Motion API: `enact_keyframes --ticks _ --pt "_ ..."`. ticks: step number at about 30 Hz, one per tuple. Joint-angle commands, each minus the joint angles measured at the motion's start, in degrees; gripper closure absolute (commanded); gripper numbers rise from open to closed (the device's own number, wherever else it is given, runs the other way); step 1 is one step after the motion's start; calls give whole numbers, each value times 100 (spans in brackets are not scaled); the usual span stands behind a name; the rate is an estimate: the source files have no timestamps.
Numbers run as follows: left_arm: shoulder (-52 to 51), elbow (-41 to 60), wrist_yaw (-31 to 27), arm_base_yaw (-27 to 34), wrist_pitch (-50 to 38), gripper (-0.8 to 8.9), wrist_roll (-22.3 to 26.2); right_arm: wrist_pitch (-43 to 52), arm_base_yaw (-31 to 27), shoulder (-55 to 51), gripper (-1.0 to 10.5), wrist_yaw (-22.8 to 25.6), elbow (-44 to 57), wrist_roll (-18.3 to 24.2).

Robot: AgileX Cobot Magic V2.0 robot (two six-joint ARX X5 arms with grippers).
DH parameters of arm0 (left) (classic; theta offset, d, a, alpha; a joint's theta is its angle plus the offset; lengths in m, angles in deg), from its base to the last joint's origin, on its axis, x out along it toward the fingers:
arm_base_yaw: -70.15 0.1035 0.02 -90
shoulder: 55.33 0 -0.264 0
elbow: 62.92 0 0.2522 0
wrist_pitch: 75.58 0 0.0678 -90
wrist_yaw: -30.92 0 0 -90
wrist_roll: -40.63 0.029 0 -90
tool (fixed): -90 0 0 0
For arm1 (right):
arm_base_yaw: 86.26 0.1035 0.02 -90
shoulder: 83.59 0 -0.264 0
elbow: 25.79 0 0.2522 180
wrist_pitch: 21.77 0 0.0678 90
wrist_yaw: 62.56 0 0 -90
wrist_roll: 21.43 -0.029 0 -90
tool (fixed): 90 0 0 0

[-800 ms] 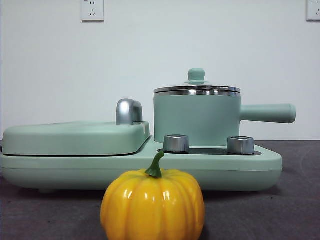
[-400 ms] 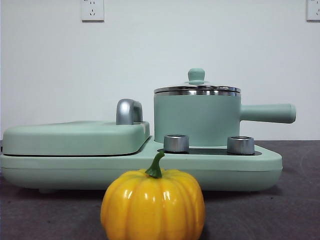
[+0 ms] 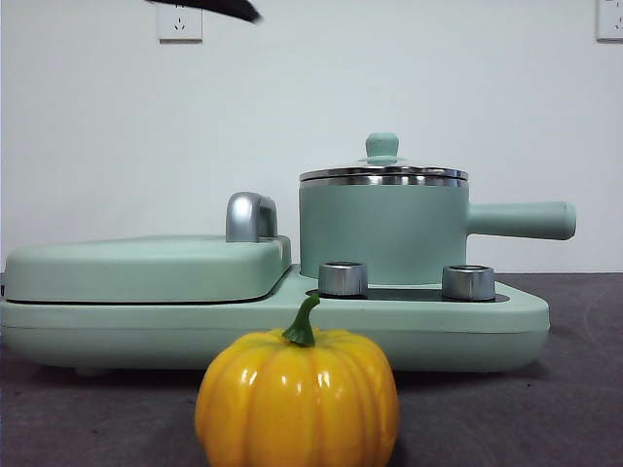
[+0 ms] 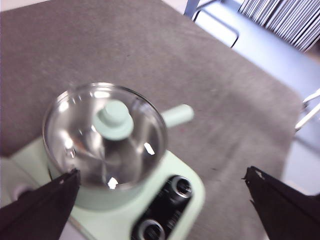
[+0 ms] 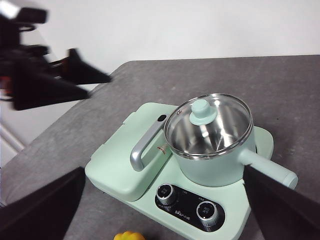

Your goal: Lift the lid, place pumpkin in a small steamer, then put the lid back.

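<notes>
The pumpkin (image 3: 297, 399) is glossy yellow-orange with a green stem and stands on the table in front of the cooker; its top shows in the right wrist view (image 5: 129, 235). The small steamer (image 3: 380, 233) is a mint-green pot with a side handle and stands on the cooker's right half. The glass lid (image 3: 383, 173) with its mint knob rests on the pot (image 4: 85, 197); it also shows in the left wrist view (image 4: 114, 120) and the right wrist view (image 5: 202, 112). My left gripper (image 4: 162, 172) is open, high up, to the left of the lid. My right gripper (image 5: 161, 171) is open, high and in front of the cooker.
The mint-green cooker base (image 3: 487, 326) carries two steel dials (image 3: 343, 278) and a wide flat cover with a chrome handle (image 3: 250, 216) on its left half. The left arm shows as a black tip (image 3: 219, 8) at the front view's top, and also appears in the right wrist view (image 5: 50, 80).
A black arm tip has come into the front view at the top left. The pumpkin, pot and lid have not moved.
</notes>
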Motion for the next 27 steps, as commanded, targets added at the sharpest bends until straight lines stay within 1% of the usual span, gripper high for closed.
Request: enact_keyframes --ticks 1,6,11,18,27 --pt "562 -463 -286 -181 -76 291 304 50 0 13 442 -13 -90 31" --pt "1412 -975 -579 -404 -354 291 315 50 0 13 442 -15 -90 31" --pt "1945 -1032 -986 -516 -925 291 323 52 0 13 442 -13 -90 31" --pt "2400 -1032 -1010 -560 -1462 291 496 50 0 13 442 -13 -90 31" --pt "2789 -1032 -1082 -562 -1526 292 570 50 0 13 442 -11 -90 31"
